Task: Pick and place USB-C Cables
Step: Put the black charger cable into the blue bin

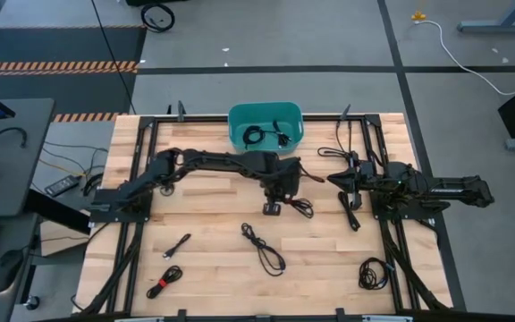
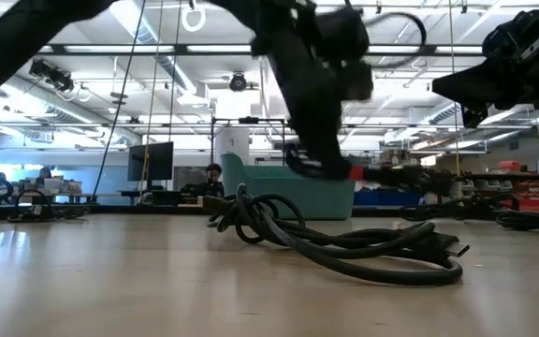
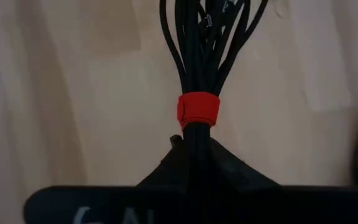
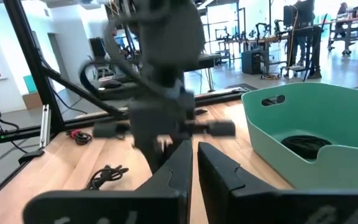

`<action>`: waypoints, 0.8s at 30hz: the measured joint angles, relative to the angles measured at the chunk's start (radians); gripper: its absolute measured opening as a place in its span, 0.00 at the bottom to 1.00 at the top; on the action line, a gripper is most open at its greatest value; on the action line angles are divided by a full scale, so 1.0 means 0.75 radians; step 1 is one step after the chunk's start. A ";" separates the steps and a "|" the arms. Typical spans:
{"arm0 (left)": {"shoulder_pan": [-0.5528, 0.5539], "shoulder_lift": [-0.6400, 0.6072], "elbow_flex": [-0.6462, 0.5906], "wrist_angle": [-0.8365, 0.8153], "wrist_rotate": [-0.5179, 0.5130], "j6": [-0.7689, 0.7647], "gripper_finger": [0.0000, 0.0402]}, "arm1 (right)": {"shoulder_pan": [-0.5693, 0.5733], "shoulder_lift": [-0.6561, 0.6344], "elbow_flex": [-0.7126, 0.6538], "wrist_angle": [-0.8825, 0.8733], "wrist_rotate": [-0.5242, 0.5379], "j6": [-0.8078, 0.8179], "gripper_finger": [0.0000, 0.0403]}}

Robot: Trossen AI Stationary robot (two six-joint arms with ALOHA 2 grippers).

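My left gripper (image 1: pixel 274 207) reaches to the table's middle, just in front of the teal bin (image 1: pixel 236 134), and is shut on a black USB-C cable bundle (image 3: pixel 194 50) bound with a red tie (image 3: pixel 197 111). In the high view the bundle (image 1: pixel 303 208) trails toward the table's right. The bin holds coiled black cables (image 1: pixel 259 135). More cables lie loose on the wood: a long loop (image 1: pixel 263 247), a straight one (image 1: pixel 177 246), and a red-tied one (image 1: pixel 164 283). My right gripper (image 1: pixel 341 182) hovers shut at the right, touching nothing. My left gripper pinches the bundle's gathered strands (image 3: pixel 195 132) between its two fingers, right beside the red tie, coming from above and pointing down. The strands run on along the fingers' line and fan into loops past the tie. In the low view the tie end (image 2: pixel 356 171) hangs clear of the table.
Other cables lie near the right arm (image 1: pixel 351 211), by the near right corner (image 1: pixel 373 273) and at the far right (image 1: pixel 333 148). A black frame (image 1: pixel 141 179) rings the work area. The low view has the long loop (image 2: pixel 344 245) close in front.
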 joint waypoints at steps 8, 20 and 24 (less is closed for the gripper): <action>0.043 -0.207 0.001 -0.001 -0.139 -0.138 0.07 | 0.000 0.001 0.000 0.000 0.003 0.000 0.07; 0.274 -0.285 0.001 0.033 -0.618 -0.594 0.08 | 0.000 0.003 0.000 0.002 0.003 0.000 0.07; 0.367 -0.281 0.001 0.033 -0.610 -0.800 0.09 | 0.000 0.005 0.000 0.011 0.003 0.000 0.07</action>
